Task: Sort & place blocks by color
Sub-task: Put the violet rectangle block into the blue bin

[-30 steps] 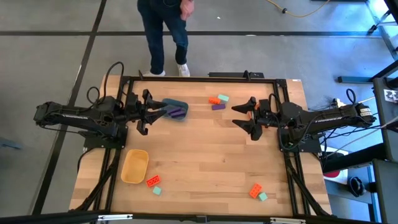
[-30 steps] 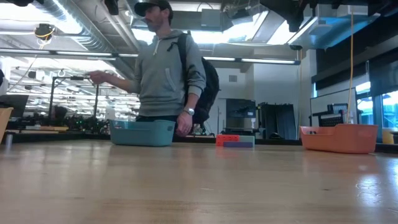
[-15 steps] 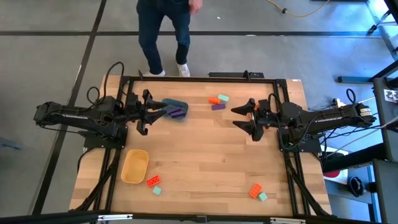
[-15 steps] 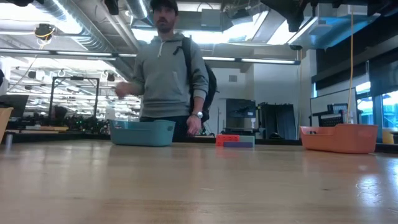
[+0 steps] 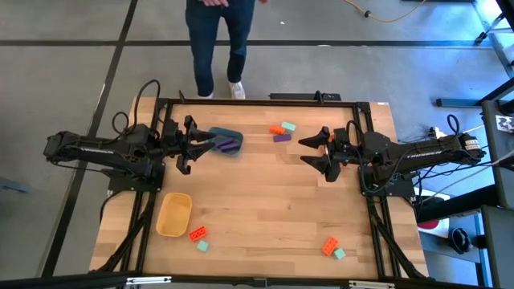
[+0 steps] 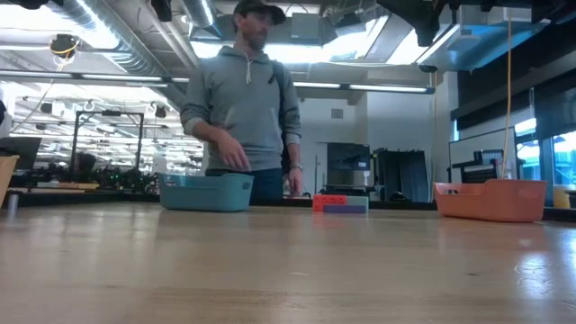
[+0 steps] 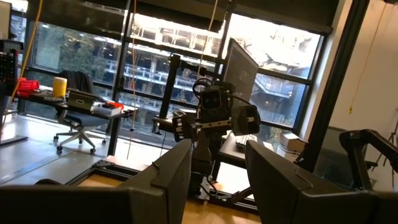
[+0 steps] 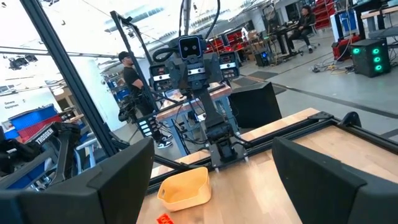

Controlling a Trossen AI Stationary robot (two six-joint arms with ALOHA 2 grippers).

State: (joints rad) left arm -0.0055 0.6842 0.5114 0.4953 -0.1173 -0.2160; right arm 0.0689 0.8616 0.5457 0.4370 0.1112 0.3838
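A wooden table point(image 5: 265, 201) is seen from above w/ both arms parked at its far half. The left hand point(image 5: 206, 145) is held open at the blue tub point(image 5: 228, 140), in which purple blocks point(image 5: 230, 145) are lodged. The right hand point(image 5: 312, 149) is spread open over an orange tub, apart from any block. Near the far edge, an orange-red block point(image 5: 276, 128), a mint one point(image 5: 288, 126) & a purple one point(image 5: 282, 137) are clustered. A yellow tub point(image 5: 174, 214) is set front-left, w/ an orange-red/mint pair point(image 5: 198, 236) just beside it. Another such pair point(image 5: 333, 248) is placed front-right. A person's legs point(image 5: 218, 44) are seen beyond the table.
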